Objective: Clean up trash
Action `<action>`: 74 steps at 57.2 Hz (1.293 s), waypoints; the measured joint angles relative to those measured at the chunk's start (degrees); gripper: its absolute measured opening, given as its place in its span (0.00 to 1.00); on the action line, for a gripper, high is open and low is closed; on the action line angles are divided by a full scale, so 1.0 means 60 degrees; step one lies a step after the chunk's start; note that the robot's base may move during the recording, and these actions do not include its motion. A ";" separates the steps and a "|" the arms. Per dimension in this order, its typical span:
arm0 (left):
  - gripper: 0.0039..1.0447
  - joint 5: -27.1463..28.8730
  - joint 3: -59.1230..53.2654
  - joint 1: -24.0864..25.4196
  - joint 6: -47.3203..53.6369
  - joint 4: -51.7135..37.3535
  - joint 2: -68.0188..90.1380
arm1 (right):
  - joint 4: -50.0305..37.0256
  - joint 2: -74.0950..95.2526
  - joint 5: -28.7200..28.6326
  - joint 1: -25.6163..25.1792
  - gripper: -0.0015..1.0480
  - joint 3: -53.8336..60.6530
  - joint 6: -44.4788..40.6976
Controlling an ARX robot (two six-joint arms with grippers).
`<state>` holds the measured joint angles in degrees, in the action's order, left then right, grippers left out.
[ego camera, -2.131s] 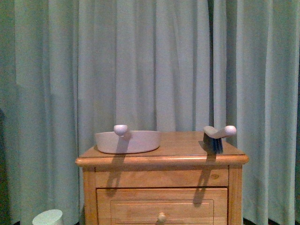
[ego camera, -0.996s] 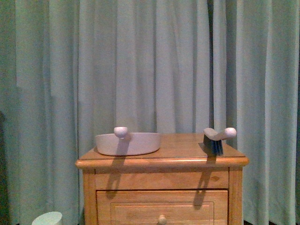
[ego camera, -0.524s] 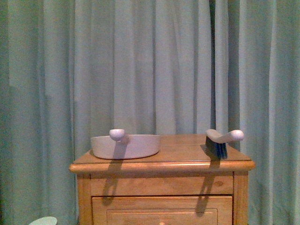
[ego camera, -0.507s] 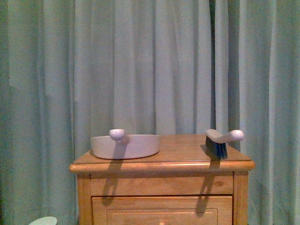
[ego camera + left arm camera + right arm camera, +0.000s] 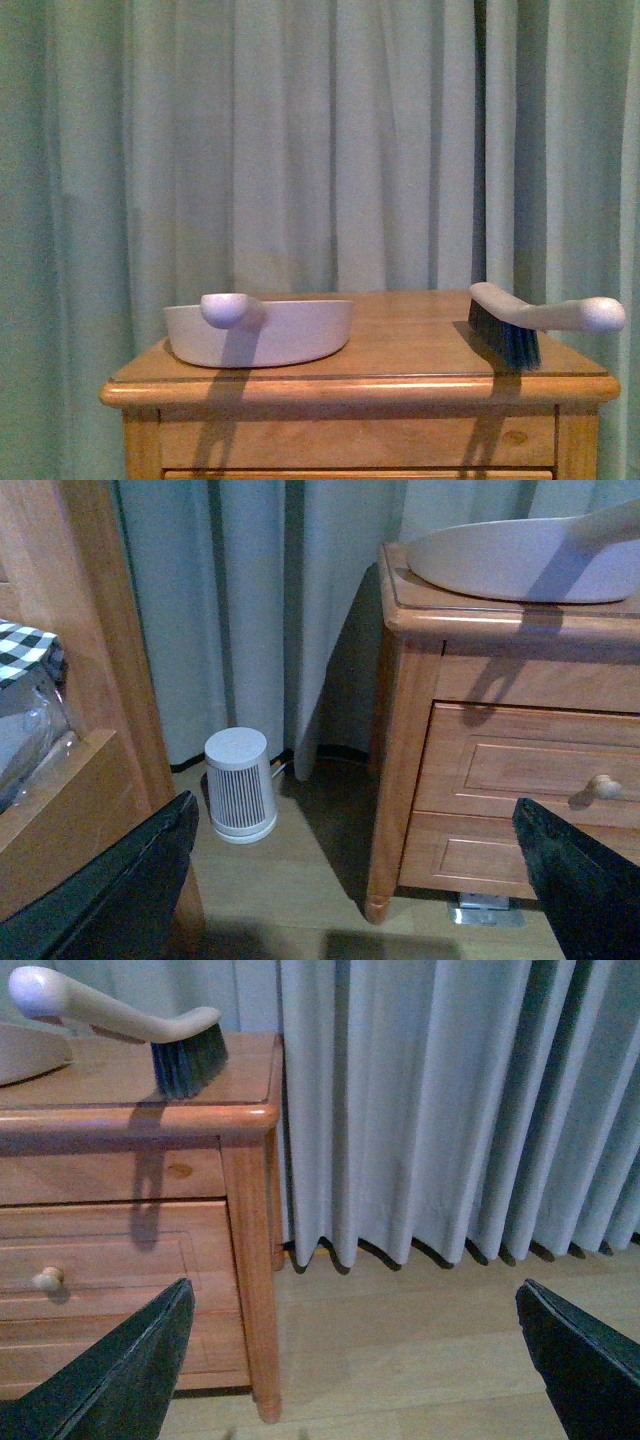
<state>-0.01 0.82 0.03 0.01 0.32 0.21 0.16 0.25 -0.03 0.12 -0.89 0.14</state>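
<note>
No crumpled paper trash shows in any view; it is hidden or out of view. A beige dustpan (image 5: 262,333) lies on the left of the wooden nightstand (image 5: 360,388), and a hand brush (image 5: 530,322) with dark bristles lies on its right. The dustpan also shows in the left wrist view (image 5: 520,562), the brush in the right wrist view (image 5: 150,1035). My left gripper (image 5: 360,880) is open and empty, low beside the nightstand's left side. My right gripper (image 5: 360,1360) is open and empty, low by the nightstand's right side. Neither gripper shows in the front view.
Grey-green curtains (image 5: 300,140) hang behind the nightstand. A small white ribbed canister (image 5: 240,785) stands on the wooden floor by the curtain. A wooden bed frame (image 5: 90,680) with checked bedding is close to the left gripper. The nightstand drawers have knobs (image 5: 598,788).
The front view has closed in on the nightstand, which now looks larger and lower in the frame. The canister at the lower left has left the view. Dustpan and brush have not moved.
</note>
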 joint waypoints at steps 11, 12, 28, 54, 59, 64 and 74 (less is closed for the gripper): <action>0.93 0.0000 0.0000 0.0000 0.0000 0.0000 0.0000 | 0.0004 0.0000 -0.0004 0.0000 0.93 0.0000 0.0000; 0.93 -0.0007 0.0000 0.0000 0.0000 0.0000 0.0000 | 0.0004 -0.0004 0.0000 0.0000 0.93 0.0000 0.0004; 0.93 0.0004 0.0000 0.0000 -0.0004 0.0000 0.0000 | 0.0004 0.0000 0.0000 0.0000 0.93 0.0000 0.0004; 0.93 -0.1206 0.1668 -0.0244 -0.0874 0.0568 0.4091 | 0.0000 -0.0004 0.0000 0.0000 0.93 0.0000 0.0000; 0.93 -0.0721 0.3013 -0.0831 -0.0474 -0.0178 0.6280 | 0.0000 -0.0004 0.0000 0.0000 0.93 0.0000 0.0000; 0.93 -0.0127 0.4714 -0.1421 -0.0051 -0.0372 0.8568 | 0.0000 -0.0004 0.0000 0.0000 0.93 0.0000 0.0000; 0.93 0.0962 0.8284 -0.2499 0.0142 0.0729 1.2477 | 0.0000 -0.0004 0.0000 0.0000 0.93 0.0000 0.0000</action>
<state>5.76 50.52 -14.96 0.86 4.69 75.07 0.16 0.23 -0.03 0.12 -0.89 0.14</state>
